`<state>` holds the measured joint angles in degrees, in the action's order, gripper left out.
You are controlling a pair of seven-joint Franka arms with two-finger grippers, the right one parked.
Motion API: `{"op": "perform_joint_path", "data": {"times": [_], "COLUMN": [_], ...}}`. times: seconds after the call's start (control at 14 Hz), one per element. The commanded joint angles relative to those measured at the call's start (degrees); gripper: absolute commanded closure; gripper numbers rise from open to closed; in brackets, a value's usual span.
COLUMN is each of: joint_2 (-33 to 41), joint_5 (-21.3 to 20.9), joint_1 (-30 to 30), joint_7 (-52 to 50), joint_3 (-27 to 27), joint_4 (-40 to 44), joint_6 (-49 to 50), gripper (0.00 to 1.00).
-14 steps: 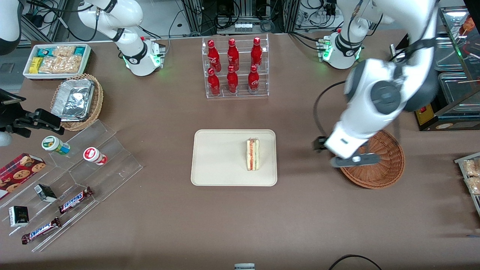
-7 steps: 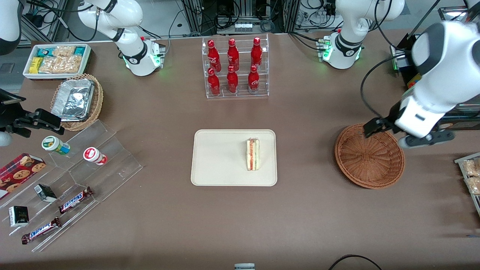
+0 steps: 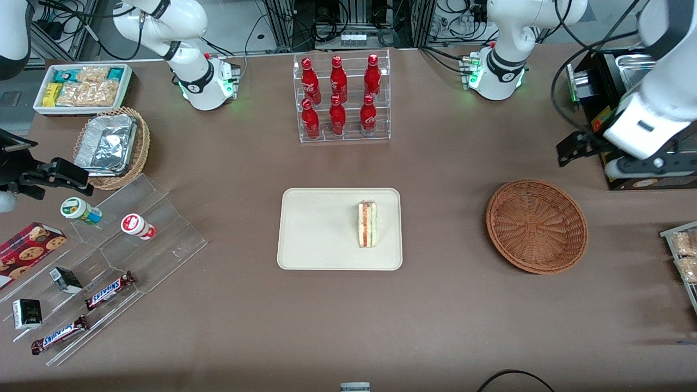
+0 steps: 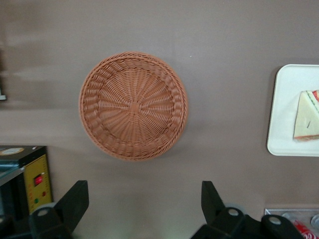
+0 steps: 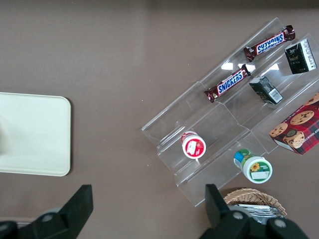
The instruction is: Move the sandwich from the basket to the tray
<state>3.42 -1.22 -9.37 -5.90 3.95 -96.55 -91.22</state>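
Since a second ago the left arm has swung off the basket (image 3: 537, 226) toward its own end of the surface (image 3: 446, 316), with nothing held.

Its tool (image 4: 142, 209) hangs high, pointing down, fingers (image 4: 75, 199) spread wide, farther from the front camera than the basket. The white forearm slants upward past a black box (image 3: 615, 117). The sandwich (image 3: 367, 224) lies on the tray (image 3: 310, 228), on the side nearer the basket. The basket sits bare, well apart from the tray.

A brown table (image 3: 446, 305) under even light, with cables (image 3: 354, 22) and metal framing past it.
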Motion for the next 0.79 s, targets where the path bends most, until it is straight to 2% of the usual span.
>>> {"op": "perform_joint_path", "data": {"times": [0.0, 0.71], "joint_2": [0.1, -0.2], "joint_5": [-0.6, 0.3], "joint_1": [2.2, 3.2], "joint_7": [0.9, -2.6], "joint_3": [-0.9, -1.2], "joint_4": [2.9, 5.0], "joint_6": [2.9, 3.9], "gripper": [0.0, 0.0]}}
